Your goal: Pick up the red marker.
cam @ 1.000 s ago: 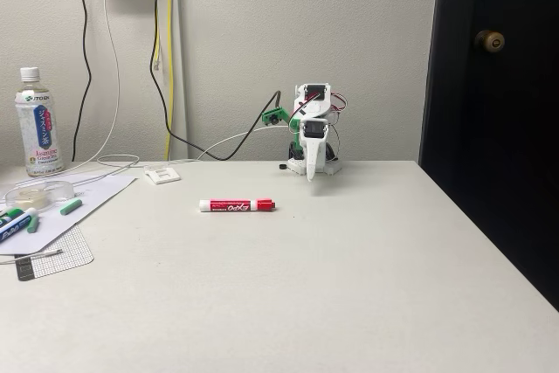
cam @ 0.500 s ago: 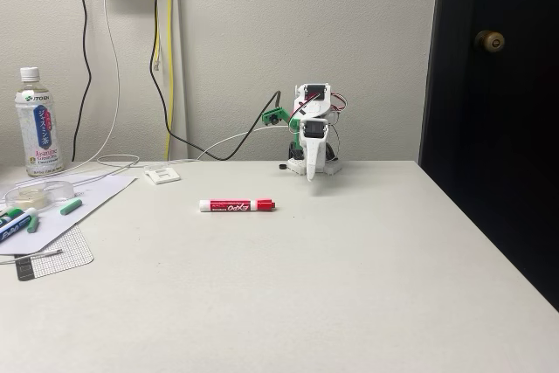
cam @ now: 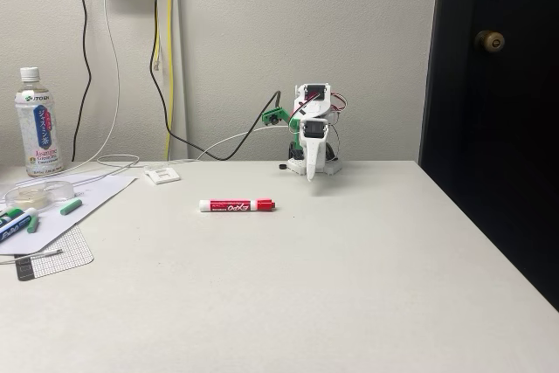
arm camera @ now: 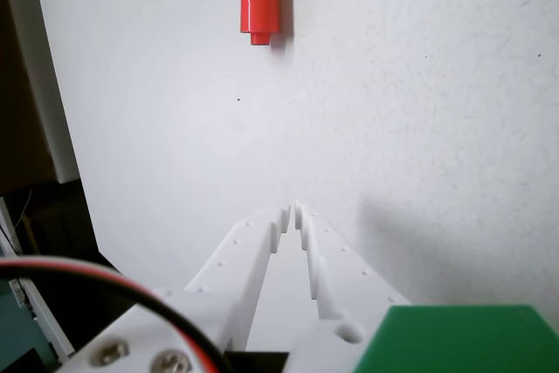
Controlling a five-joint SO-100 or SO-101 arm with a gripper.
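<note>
- While my claw (arm camera: 293, 209) hangs nearly closed and empty near the desk's (cam: 349, 286) far edge, nothing is gripped.
- Red marker (cam: 237, 205) lies ahead, its long axis parallel to that edge.

My base (cam: 313, 163) stands on a white table (cam: 332, 277) at its 12 o'clock edge. The red marker (cam: 237, 205) lies flat just left of table centre, cap toward 3 o'clock. At 9 o'clock lie a paper sheet (cam: 83, 203), a mesh pad (cam: 65, 253) and a clear dish (cam: 37, 192). At 10 o'clock stands a bottle (cam: 38, 124). A white plate (cam: 162, 175) lies at 11 o'clock.
</note>
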